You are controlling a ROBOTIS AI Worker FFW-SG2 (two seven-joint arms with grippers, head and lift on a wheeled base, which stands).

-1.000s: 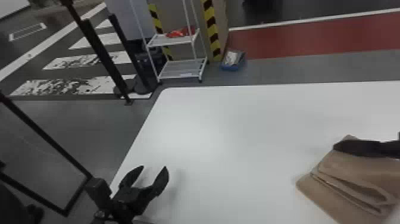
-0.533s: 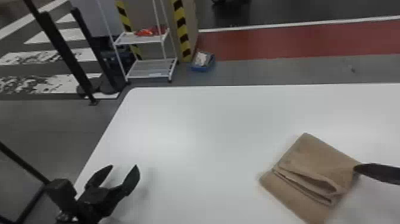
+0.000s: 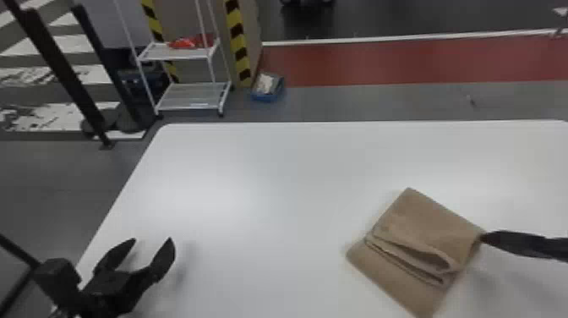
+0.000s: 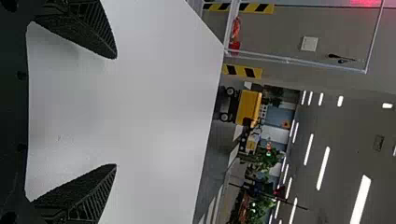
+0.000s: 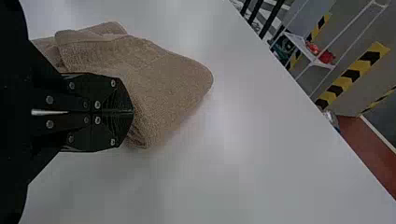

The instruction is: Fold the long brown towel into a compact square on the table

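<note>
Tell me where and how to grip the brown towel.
Best, I'd judge, at the left corner of the towel, where the flat bottom layer juts out past the stacked folds; come in low from the robot's left, so one finger can slip beneath.

The brown towel [image 3: 422, 224] lies on the white table [image 3: 262, 194], toward the robot's right, folded into a thick, uneven, roughly four-sided bundle set askew to the table's far edge. One corner points away from the robot. The upper face is mostly smooth, with a plain, soft-looking nap. On the near-left side the folded layers stop short of the bottom one, which sticks out as a flat strip running down toward the robot. Their stacked edges are wavy, parting in a dark, narrow gap near the strip's nearer end. In the right wrist view, the towel has a broad, rounded corner and a raised, puffy fold.
</note>
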